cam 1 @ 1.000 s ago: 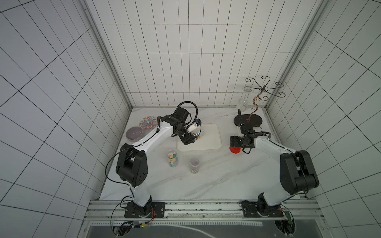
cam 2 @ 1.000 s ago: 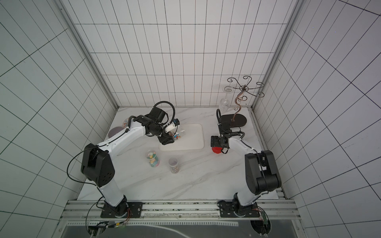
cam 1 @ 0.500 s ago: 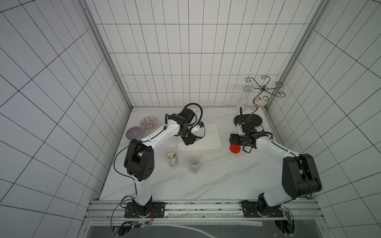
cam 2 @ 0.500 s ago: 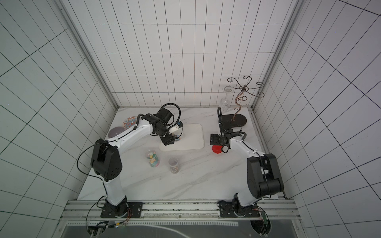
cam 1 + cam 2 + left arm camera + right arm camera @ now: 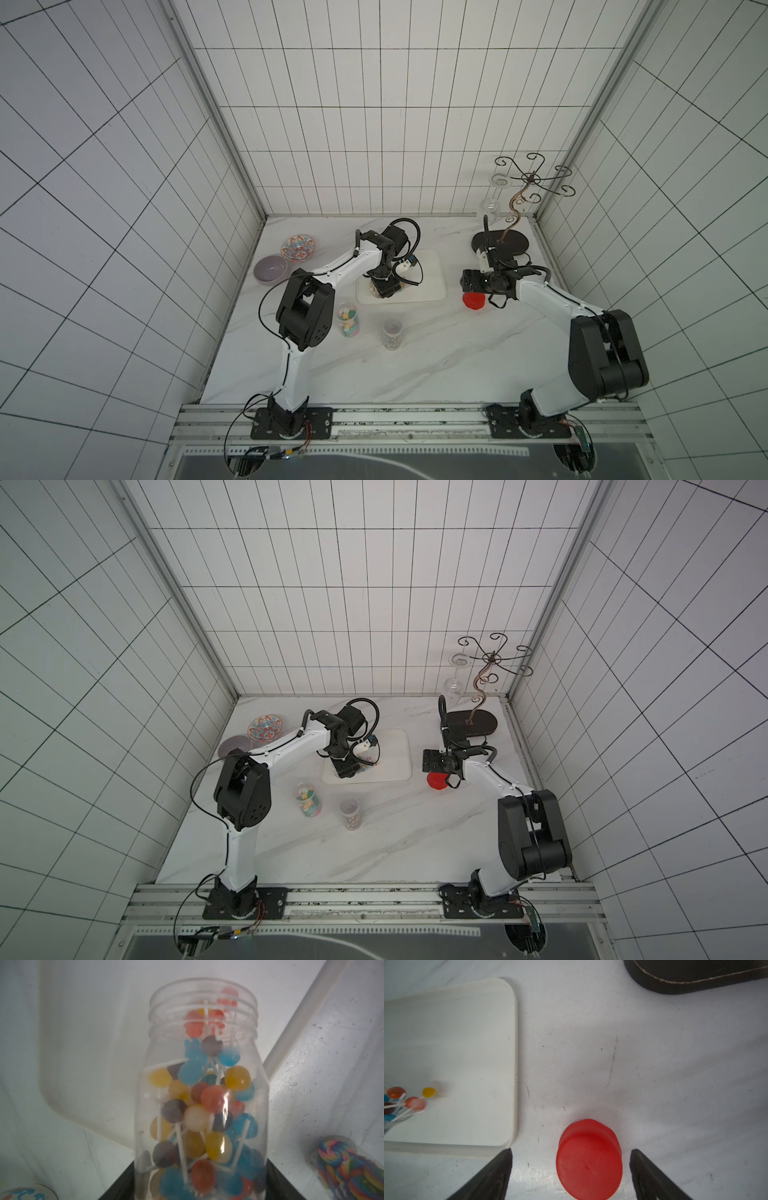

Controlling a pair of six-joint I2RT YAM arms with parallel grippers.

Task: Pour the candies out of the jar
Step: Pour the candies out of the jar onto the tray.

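Several candies (image 5: 418,1104), round balls on thin white sticks, are over the white tray (image 5: 467,1022) just at the mouth of the jar (image 5: 201,1088). Most of them are inside it, packed in red, blue, yellow and purple. The left gripper (image 5: 385,286) clenches the clear jar near its base, tipped low over the tray's 9 o'clock part, mouth toward 3 o'clock. At 3 o'clock of the tray, apart from it, a red lid (image 5: 588,1159) rests on the table (image 5: 654,1064). The right gripper (image 5: 571,1150) hovers over the lid, jaws spread wide and clear of it on both sides. A second jar (image 5: 348,319) stands at the tray's 7 o'clock.
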